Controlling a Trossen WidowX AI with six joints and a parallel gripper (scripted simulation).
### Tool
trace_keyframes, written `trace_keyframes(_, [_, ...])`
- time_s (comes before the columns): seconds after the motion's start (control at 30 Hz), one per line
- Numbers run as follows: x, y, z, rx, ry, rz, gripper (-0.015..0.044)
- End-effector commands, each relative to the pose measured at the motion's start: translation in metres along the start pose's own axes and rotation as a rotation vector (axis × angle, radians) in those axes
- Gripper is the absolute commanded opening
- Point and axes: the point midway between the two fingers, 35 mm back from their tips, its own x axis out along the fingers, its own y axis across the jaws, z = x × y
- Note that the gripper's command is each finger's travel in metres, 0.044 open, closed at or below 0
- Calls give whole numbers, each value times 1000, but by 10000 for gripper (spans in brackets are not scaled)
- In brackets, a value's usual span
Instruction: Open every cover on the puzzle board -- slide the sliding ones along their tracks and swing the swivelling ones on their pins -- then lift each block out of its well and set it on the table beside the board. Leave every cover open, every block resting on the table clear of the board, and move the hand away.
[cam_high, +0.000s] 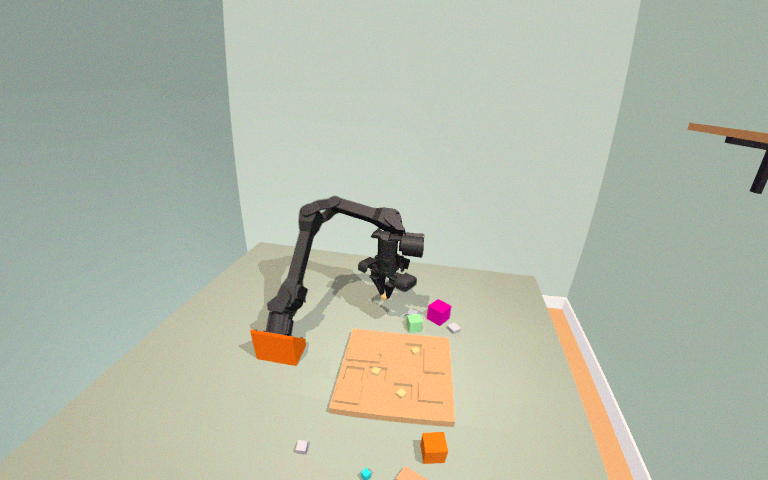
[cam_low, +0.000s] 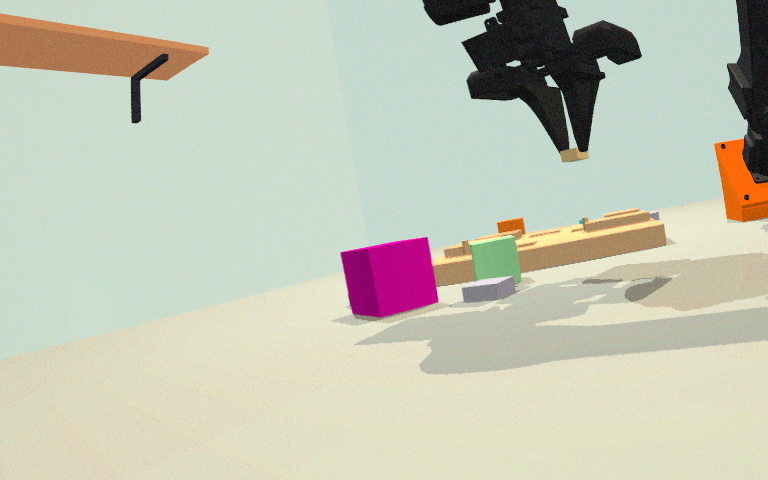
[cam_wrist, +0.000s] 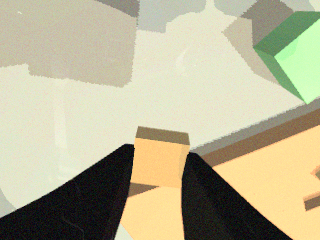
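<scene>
My gripper (cam_high: 384, 295) (cam_low: 575, 150) (cam_wrist: 159, 158) is shut on a small tan block (cam_low: 574, 155) (cam_wrist: 160, 162). It holds the block in the air beyond the board's far edge, near the green cube. The wooden puzzle board (cam_high: 368, 412) (cam_low: 594, 255) (cam_wrist: 265, 175) lies flat on the table. Three pale yellow blocks sit in uncovered wells: one at the far right (cam_high: 415, 350), one left of the middle (cam_high: 376, 370), one nearer the front (cam_high: 400, 392). The well (cam_high: 353, 373) at the left looks empty. Cover panels lie beside the wells; their exact positions are hard to tell.
A green cube (cam_high: 414, 323) (cam_low: 495, 260) (cam_wrist: 300, 55) stands close to the board's far edge. A magenta cube (cam_high: 438, 312) (cam_low: 396, 277) and pale tiles, one (cam_high: 454, 328) at the right, are near it. An orange cube (cam_high: 434, 447) and a cyan cube (cam_high: 365, 473) lie in front.
</scene>
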Motion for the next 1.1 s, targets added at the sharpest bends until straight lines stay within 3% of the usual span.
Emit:
trace_keyframes(0.0, [5,1,1,-1,-3,0,80])
trace_keyframes(1.07, [57,-2,3,-2,-2,-3,80])
